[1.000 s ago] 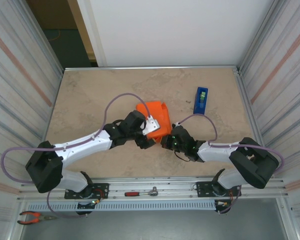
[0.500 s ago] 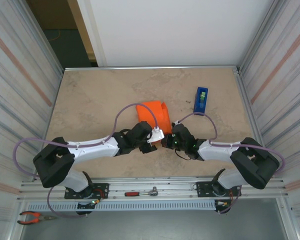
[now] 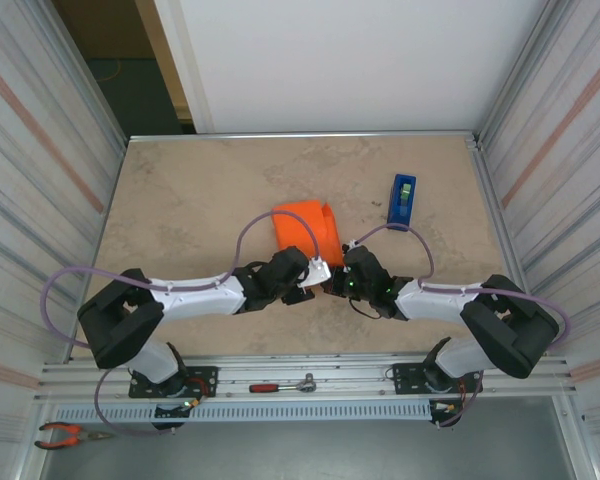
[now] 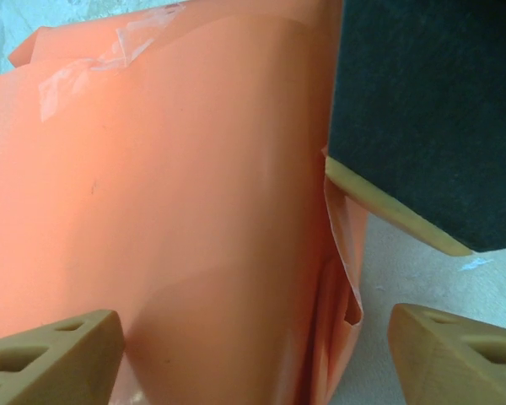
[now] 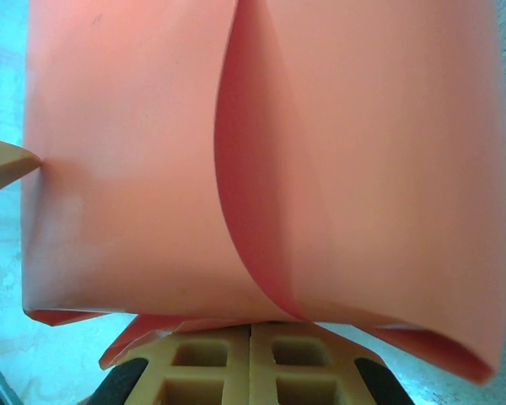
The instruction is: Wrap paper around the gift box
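Two sets of fingers meet at the near edge of the paper (image 3: pixel 305 230), which lies folded into an orange bundle in the middle of the bench (image 3: pixel 180 200), left of the blue tape dispenser (image 3: pixel 402 200). I judge the gift box sits inside that bundle, under the folds. Your left fingers (image 4: pixel 51 350) are spread wide and grasp nothing, one on each side of the loose near end of the wrap. Your right fingers (image 5: pixel 211 371) are clenched together right where two overlapping flaps come down; I cannot tell whether a sliver of paper is caught between them. Some clear tape (image 4: pixel 110 55) already holds a far fold, but the near flaps look unsecured and bulge. The risk, as I see it, is that if you close the left fingers too deep you crumple or tear the thin sheet, and if you pull sideways the whole light bundle slides on the bench. With both wrists this close together, they could also knock each other and let the overlap spring open.
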`<state>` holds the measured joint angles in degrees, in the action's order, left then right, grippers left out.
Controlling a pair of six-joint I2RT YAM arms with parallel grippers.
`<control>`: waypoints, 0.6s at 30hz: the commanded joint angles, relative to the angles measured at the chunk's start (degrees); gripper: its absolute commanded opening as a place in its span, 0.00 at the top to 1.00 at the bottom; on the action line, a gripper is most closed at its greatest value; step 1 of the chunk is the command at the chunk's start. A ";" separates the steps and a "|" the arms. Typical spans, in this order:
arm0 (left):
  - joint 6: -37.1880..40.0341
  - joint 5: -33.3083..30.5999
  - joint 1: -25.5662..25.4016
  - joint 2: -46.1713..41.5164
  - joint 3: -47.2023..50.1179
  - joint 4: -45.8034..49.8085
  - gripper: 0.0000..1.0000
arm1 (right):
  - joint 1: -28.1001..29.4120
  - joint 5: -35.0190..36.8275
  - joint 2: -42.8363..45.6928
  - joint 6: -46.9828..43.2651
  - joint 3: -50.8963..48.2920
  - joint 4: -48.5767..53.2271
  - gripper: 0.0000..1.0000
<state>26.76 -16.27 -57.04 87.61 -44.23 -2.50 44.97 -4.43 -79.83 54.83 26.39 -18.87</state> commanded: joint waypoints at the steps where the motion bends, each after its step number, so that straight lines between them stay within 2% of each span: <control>1: 0.13 -1.51 -0.27 0.46 0.19 -1.45 0.21 | -0.39 -0.41 -0.50 -0.77 1.56 -0.37 1.00; 13: -0.29 -1.19 -0.27 2.60 -0.13 -1.11 0.44 | -0.55 -0.52 0.73 -0.40 1.12 -0.44 1.00; 18: -0.76 -1.29 -0.27 3.35 -0.20 -1.02 0.46 | -0.91 -0.74 2.04 -0.34 0.77 0.02 1.00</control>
<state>26.59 -17.74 -57.04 89.17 -44.23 -4.58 44.29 -4.60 -79.75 54.85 26.48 -18.20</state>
